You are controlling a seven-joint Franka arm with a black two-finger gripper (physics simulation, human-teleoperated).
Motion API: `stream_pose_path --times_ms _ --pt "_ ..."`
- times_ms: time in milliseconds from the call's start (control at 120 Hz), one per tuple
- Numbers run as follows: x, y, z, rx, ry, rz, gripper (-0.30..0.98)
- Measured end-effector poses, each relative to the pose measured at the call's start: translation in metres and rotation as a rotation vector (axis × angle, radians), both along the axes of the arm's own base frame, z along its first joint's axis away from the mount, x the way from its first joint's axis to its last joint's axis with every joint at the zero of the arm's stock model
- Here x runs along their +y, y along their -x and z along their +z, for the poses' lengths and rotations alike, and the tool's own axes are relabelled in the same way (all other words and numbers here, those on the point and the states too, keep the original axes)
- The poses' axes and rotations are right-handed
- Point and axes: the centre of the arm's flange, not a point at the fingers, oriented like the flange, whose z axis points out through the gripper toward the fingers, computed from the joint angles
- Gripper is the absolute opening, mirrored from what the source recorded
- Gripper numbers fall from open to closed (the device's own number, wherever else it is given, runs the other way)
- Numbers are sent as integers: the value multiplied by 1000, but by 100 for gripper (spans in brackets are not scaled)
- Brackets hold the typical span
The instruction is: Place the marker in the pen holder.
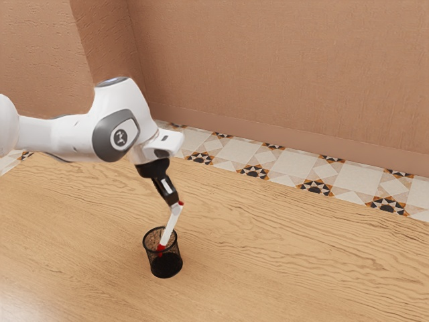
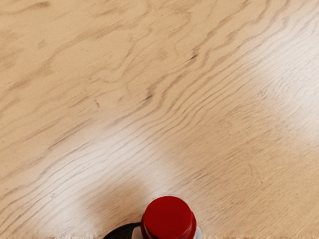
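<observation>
My gripper is above the pen holder, shut on the upper end of the white marker. The marker leans, its lower red end inside the mouth of the black mesh pen holder, which stands upright on the table. In the wrist view the marker's red end is at the lower edge, and part of the pen holder's dark rim lies beside it. Whether the marker touches the holder's wall, I cannot tell.
Bare wooden table surrounds the holder. Beyond it run a patterned tile strip and a brown wall.
</observation>
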Motion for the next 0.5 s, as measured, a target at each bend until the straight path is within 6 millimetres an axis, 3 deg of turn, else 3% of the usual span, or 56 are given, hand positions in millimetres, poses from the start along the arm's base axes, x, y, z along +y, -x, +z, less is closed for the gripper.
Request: stream_pose_path --times_ms 83,167,217,258,317,442,500 --pt "3 0 -15 32 2 10 -6" --pt "6 0 -24 53 8 17 10" --pt "8 0 -21 51 12 17 21" --pt "9 2 -7 37 15 12 30" --pt "11 -6 35 -16 -14 -25 39" --pt "19 -39 159 -131 -87 -106 52" --pt "29 -45 196 -149 -120 -130 56"
